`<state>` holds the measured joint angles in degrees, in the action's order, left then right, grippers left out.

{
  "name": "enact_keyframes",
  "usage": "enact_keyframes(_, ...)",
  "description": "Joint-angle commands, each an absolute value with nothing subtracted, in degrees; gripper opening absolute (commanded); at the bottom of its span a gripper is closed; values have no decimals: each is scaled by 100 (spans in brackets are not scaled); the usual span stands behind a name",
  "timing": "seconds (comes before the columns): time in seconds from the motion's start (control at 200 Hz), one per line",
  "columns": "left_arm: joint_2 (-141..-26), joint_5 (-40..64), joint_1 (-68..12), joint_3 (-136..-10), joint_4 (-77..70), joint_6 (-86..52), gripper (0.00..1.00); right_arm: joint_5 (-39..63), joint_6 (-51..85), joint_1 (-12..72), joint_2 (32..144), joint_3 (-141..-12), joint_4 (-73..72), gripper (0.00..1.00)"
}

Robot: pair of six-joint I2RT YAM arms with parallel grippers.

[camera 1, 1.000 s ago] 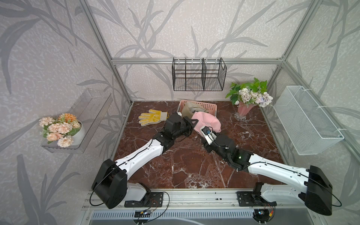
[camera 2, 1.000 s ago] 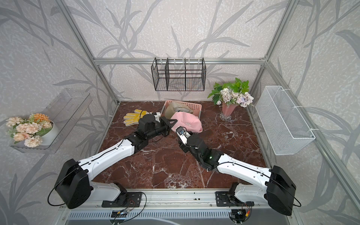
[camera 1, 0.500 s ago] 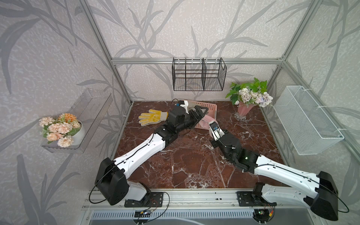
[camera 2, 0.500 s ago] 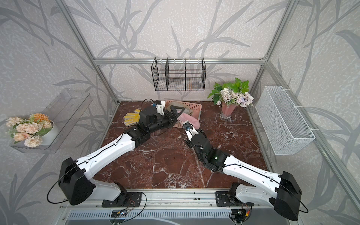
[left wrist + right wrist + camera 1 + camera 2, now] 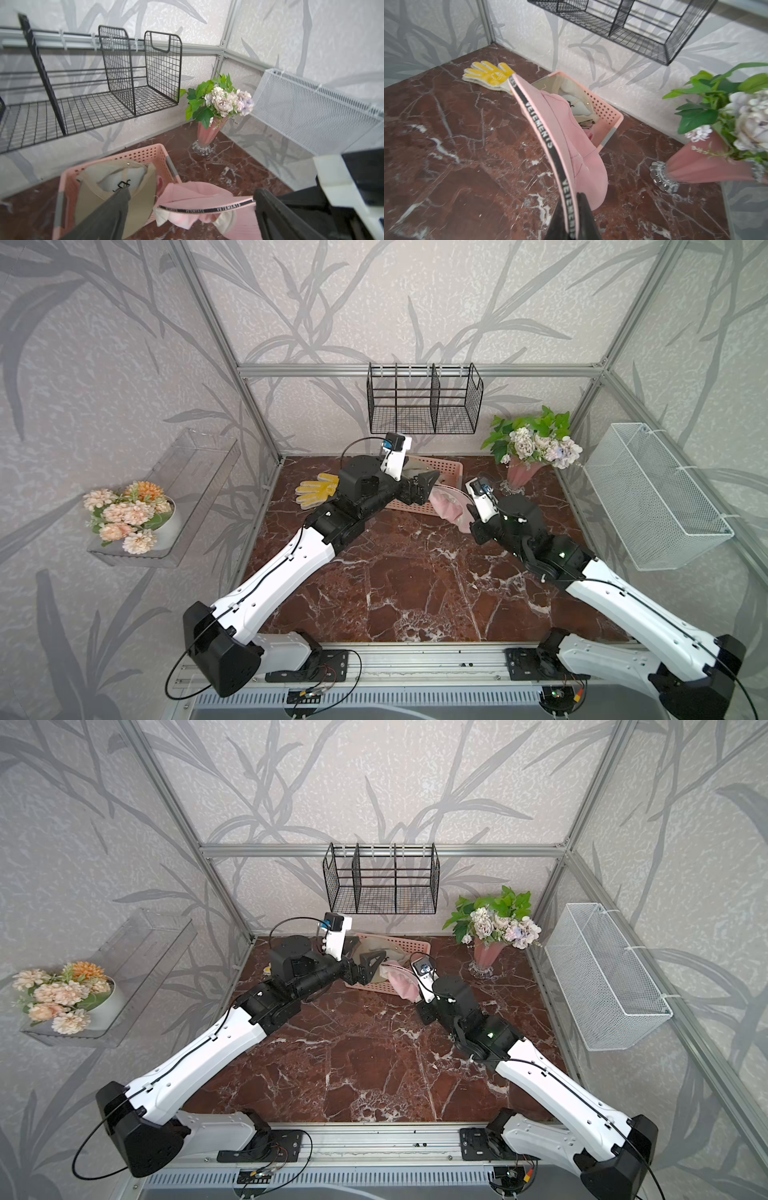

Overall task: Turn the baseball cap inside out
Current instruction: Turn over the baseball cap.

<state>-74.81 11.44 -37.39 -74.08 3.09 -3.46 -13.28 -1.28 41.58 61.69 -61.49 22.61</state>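
On the worktop (image 5: 415, 585), a yellow glove (image 5: 316, 493) lies at 11 o'clock. The left hand (image 5: 424, 489) hovers over the pink basket (image 5: 451, 468) at 12 o'clock, jaws spread wide, holding nothing. Toward 1 o'clock, the pink baseball cap (image 5: 446, 508) hangs against the basket's near rim, its lettered black band pinched in the closed right hand (image 5: 571, 218). A vase of flowers (image 5: 519, 477) stands at 2 o'clock.

Pink baseball cap (image 5: 571, 135), black white-lettered band (image 5: 537, 124); pink perforated basket (image 5: 604, 110); yellow-white glove (image 5: 485, 75); maroon white-veined marble table (image 5: 456, 166).
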Motion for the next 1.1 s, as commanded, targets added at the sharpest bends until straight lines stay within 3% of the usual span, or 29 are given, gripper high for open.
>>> enact_keyframes(0.0, -7534, 1428, -3898, -7284, 595, 1707, 97, -429, 36, 4083, 6366, -6488, 2743, 0)
enact_keyframes(0.23, -7965, 1545, -4137, -7426, 1097, 2694, 95, -2, 88, 4083, 6738, -6835, 2883, 0)
enact_keyframes(0.395, -8227, 1479, -4150, -7396, 1226, 2793, 73, 150, 157, 4068, 6781, -6897, 2809, 0)
enact_keyframes(0.54, -8273, 1364, -4143, -7315, 1179, 2800, 72, 319, 201, 3976, 6744, -6867, 2794, 0)
enact_keyframes(0.75, -8142, 1573, -4145, -7030, 1040, 2773, 39, 704, 333, 3787, 6577, -6722, 2584, 0)
enact_keyframes(0.83, -8046, 1550, -4138, -6904, 878, 2682, 13, 825, 430, 3687, 6540, -6649, 2502, 0)
enact_keyframes(0.855, -8010, 1520, -4128, -6876, 824, 2624, 1, 878, 462, 3647, 6528, -6609, 2458, 0)
enact_keyframes(0.885, -7955, 1449, -4114, -6843, 731, 2503, 0, 931, 519, 3606, 6498, -6554, 2400, 0)
enact_keyframes(0.97, -7717, 1518, -4029, -6686, 288, 2086, 0, 1162, 752, 3420, 6398, -6256, 2065, 16)
enact_keyframes(1.025, -7534, 1656, -3967, -6548, -77, 1727, 0, 1438, 962, 3235, 6315, -5993, 1766, 33)
enact_keyframes(1.1, -7332, 1947, -3852, -6398, -504, 1272, 0, 1812, 1277, 3007, 6201, -5581, 1246, 40)
